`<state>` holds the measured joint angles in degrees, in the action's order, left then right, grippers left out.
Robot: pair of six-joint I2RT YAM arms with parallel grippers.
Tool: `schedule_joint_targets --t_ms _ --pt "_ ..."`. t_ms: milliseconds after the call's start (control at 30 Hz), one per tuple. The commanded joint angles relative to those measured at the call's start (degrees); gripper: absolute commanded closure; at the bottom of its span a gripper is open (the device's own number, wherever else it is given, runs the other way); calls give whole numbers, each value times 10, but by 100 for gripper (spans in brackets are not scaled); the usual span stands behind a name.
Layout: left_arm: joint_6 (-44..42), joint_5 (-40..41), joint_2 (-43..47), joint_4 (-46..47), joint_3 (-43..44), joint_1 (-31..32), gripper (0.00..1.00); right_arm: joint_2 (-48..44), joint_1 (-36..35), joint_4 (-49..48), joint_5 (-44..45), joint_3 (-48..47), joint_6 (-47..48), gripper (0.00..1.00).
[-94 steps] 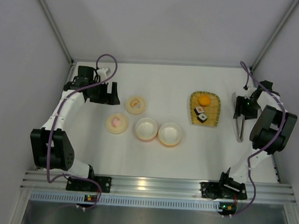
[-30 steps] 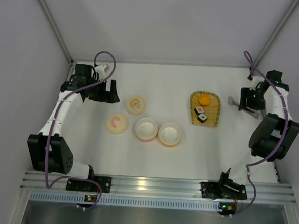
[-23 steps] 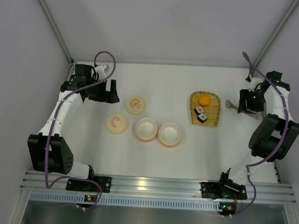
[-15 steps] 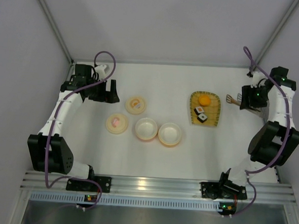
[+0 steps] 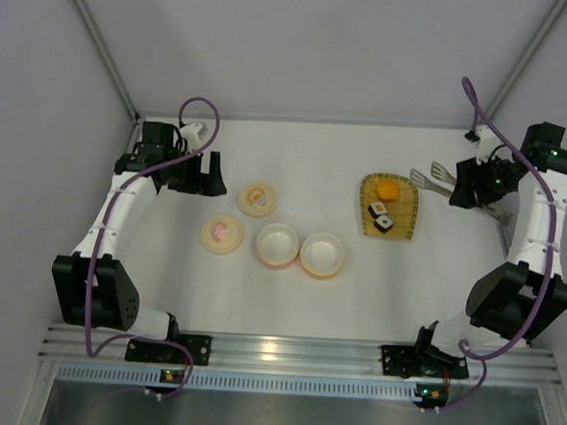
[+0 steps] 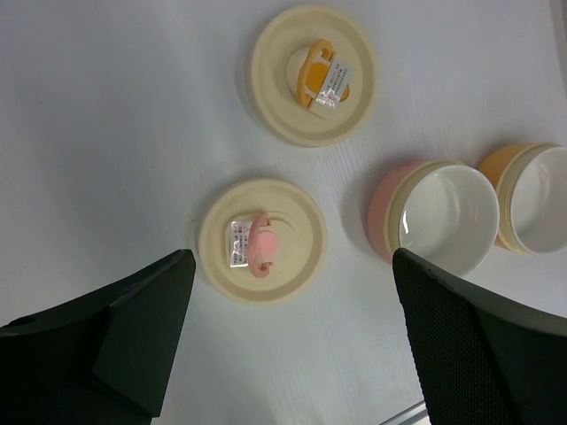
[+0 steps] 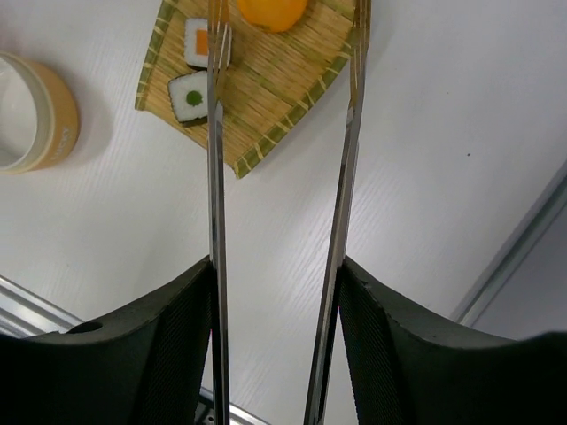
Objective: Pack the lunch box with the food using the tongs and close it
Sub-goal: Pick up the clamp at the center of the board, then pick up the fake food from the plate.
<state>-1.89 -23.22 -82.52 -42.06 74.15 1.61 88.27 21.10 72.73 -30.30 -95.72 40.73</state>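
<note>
Right hand (image 5: 472, 184) pinching tongs (image 7: 215, 177) near the middle | long axis points at tray (image 7: 283, 97) | orange ball (image 7: 270, 11), sushi pieces (image 7: 190, 97) dead ahead | left hand (image 5: 207, 176) spread, well apart

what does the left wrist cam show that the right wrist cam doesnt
Left wrist only: the pink-centred lid, the orange-centred lid, the pink bowl, and the open left tool. Right wrist only: the tongs held in the right tool, the tray, the orange ball and two sushi pieces. Both: the orange bowl and the white table.
</note>
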Motion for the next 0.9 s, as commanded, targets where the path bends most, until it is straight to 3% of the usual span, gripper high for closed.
schedule_joint_targets --t_ms 0,500,867 --pt "-10 -17 19 -13 25 -3 2 -27 -8 50 -39 21 51 46" --pt "-22 -38 9 -36 34 -3 2 -56 -50 51 -41 142 81 45" --pt "-18 -43 0 -39 35 -3 2 -50 -93 -20 6 191 26 45"
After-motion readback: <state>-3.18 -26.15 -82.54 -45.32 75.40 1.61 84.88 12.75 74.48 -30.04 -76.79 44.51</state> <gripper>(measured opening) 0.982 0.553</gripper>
